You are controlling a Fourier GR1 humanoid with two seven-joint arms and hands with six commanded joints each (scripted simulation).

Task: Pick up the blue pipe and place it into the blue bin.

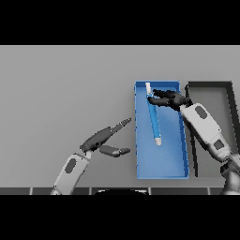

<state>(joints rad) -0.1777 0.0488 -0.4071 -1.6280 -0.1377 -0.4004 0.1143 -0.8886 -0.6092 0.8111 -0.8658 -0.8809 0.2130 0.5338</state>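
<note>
No text, label, brand, number or sign can be read anywhere (every surface shows plain colour only).

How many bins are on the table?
2: a blue bin near the middle, holding the blue pipe, and a dark bin beside it on the right, partly hidden by the arm.

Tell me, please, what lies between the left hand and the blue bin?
Only bare grey table lies between the left hand and the blue bin, as the head view shows.

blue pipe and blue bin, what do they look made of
Blue pipe: looks like smooth plastic, even blue with pale end caps, though painted metal is possible. Blue bin: probably matte moulded plastic, uniform colour, thin straight walls, no shine.
</note>
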